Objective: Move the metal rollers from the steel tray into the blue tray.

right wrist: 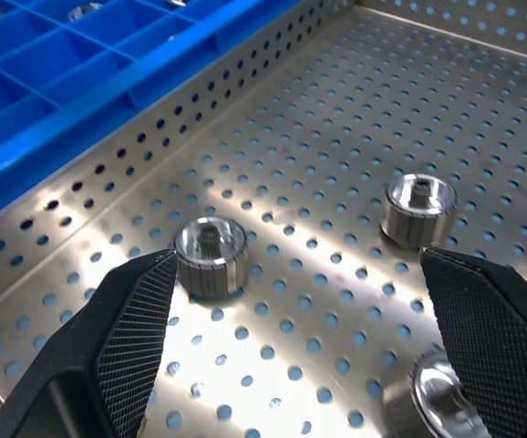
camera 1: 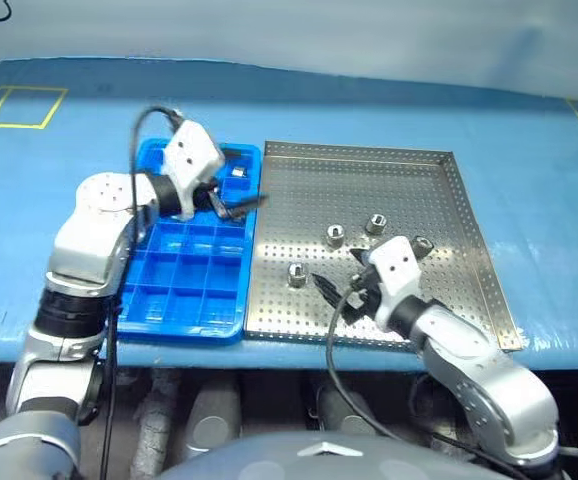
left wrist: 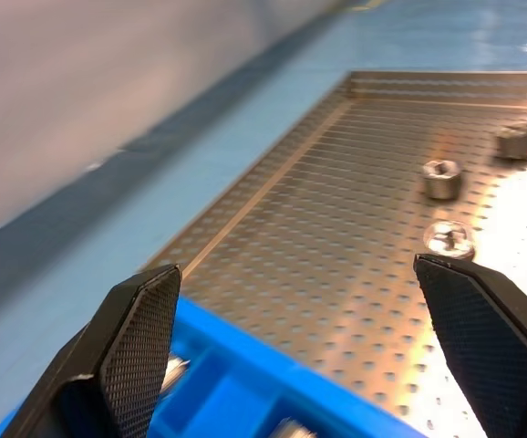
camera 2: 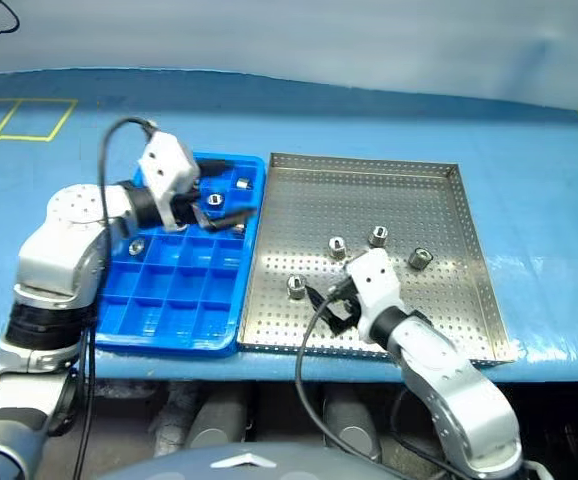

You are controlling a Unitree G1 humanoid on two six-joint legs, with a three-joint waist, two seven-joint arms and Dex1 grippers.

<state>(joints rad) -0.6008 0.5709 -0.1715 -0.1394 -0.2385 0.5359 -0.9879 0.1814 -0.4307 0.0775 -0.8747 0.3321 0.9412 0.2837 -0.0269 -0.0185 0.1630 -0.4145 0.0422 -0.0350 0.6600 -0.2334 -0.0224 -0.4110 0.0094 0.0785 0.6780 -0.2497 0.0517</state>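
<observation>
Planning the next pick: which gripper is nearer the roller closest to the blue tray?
Right. The right gripper is open just beside that roller on the steel tray; the left gripper is open over the blue tray.

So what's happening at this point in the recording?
A two-armed robot is shifting metal rollers from the steel tray into the blue tray. Five rollers are left on the steel tray, and a few already sit in the blue tray's compartments. The left gripper is open and empty over the blue tray's far end. The right gripper is open, low over the steel tray near the remaining rollers.
</observation>
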